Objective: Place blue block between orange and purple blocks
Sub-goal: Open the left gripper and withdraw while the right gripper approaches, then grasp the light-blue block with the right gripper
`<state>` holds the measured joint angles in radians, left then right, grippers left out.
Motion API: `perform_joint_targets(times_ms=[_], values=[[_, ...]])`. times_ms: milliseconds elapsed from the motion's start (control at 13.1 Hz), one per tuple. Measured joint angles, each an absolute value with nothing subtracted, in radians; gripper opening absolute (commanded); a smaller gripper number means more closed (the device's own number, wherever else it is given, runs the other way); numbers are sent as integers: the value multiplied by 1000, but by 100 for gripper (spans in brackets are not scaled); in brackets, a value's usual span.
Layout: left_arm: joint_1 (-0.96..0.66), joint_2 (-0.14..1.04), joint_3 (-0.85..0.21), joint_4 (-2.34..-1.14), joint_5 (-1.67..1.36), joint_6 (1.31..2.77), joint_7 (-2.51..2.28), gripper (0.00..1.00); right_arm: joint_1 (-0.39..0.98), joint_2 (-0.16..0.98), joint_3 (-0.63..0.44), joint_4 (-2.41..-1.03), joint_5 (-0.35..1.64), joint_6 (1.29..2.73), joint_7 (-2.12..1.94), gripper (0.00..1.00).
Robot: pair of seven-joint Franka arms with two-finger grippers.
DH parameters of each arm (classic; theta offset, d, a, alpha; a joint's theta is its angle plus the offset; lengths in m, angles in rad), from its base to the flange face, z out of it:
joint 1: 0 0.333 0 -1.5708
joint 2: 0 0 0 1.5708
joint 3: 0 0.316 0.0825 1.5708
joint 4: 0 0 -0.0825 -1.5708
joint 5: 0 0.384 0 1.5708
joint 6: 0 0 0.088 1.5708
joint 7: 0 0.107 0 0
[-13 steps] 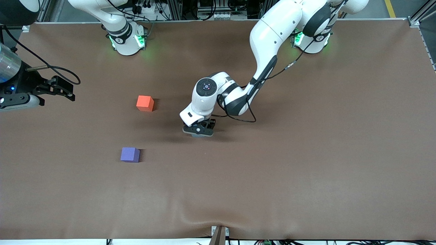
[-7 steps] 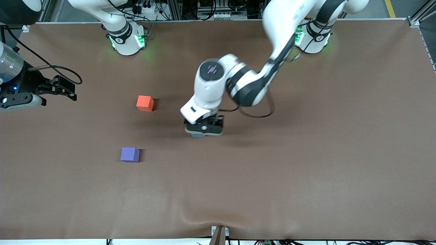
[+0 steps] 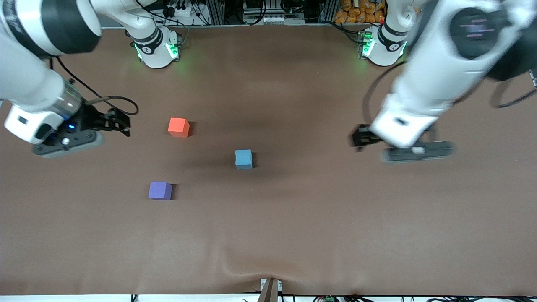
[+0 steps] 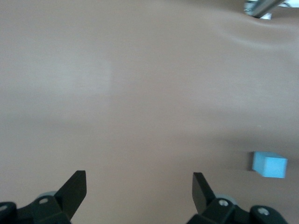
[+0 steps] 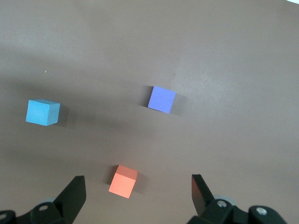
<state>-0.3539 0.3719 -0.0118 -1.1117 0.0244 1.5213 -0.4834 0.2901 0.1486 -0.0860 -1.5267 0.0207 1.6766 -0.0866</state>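
The blue block [image 3: 243,159] stands free on the brown table, toward the left arm's end from the orange block [image 3: 178,127] and the purple block [image 3: 160,190]. The orange block is farther from the front camera than the blue one, and the purple block is nearer. My left gripper [image 3: 413,151] is open and empty in the air, well off toward the left arm's end. In its wrist view the gripper [image 4: 139,186] shows the blue block [image 4: 269,164] off to one side. My right gripper [image 3: 69,141] is open and empty, up beside the orange block. Its wrist view [image 5: 138,189] shows the orange [image 5: 123,181], purple [image 5: 161,99] and blue [image 5: 43,112] blocks.
The brown mat [image 3: 319,218] covers the table and has a wrinkle near its front edge [image 3: 247,268]. The two arm bases [image 3: 157,46] [image 3: 381,44] stand along the edge farthest from the front camera.
My left gripper opened, let go of the blue block on the table, rose and swung away toward the left arm's end. My right arm moved in toward the orange block.
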Motion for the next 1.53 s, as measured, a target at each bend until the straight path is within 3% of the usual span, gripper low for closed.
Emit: perform_joint_targets(times_ms=[689,1149,1532], values=[[-131,202,-16,-1276,27,1480,-402,100,409,267,-84,-1526,28,1693,-82,100],[-53,111,-18,-1407,27,1574,-270,100,548,388,-83,-1529,126,1898,134,100],[-48,91,-22,-1428,27,1584,-263,100,655,556,-82,-1532,139,2093,273,100]])
